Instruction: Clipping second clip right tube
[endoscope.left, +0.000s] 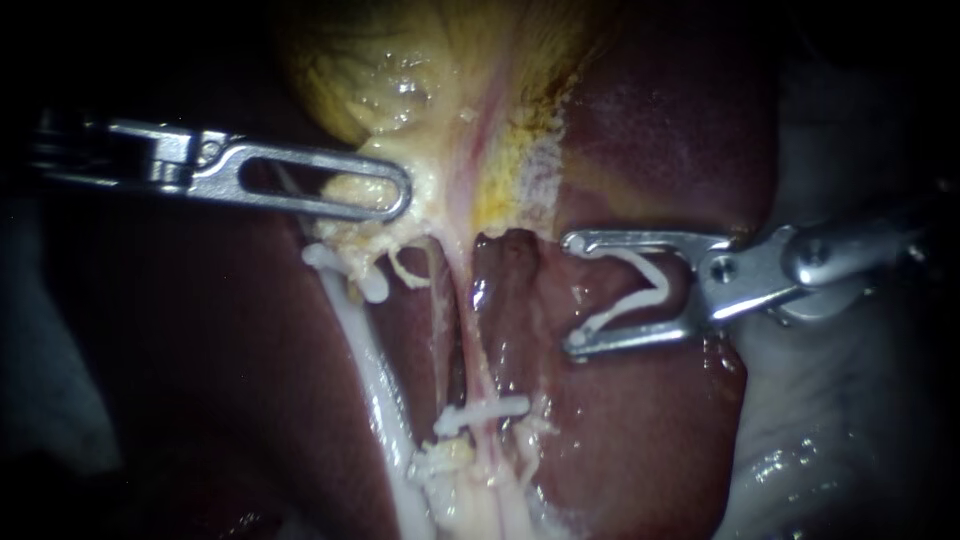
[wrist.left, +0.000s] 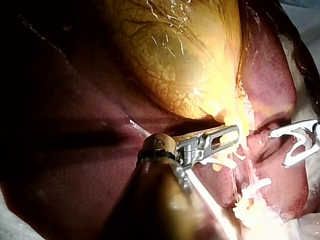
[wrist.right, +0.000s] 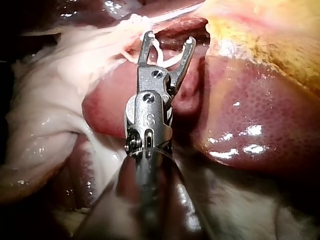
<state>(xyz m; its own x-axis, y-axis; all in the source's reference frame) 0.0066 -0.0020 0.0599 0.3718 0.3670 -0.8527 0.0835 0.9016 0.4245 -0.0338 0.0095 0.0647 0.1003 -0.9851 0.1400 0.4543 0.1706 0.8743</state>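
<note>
1. Liver (endoscope.left: 650, 430): broad dark bed under everything.
2. Gallbladder (endoscope.left: 400, 60): yellow, at the liver's upper edge. Left tool (endoscope.left: 398, 195) is clamped on tissue at its neck.
3. Right tool (endoscope.left: 571, 293): jaws wide apart, carrying an open white clip (endoscope.left: 650, 290) between them. It sits beside the right tube (endoscope.left: 475, 350), apart from it, not around it.
4. Right tube: thin pale strand running down from the neck.
5. Placed clip (endoscope.left: 485, 412): crosses the tube low down. Judgement: second clip loaded only; straddling the tube and closing remain.
</note>
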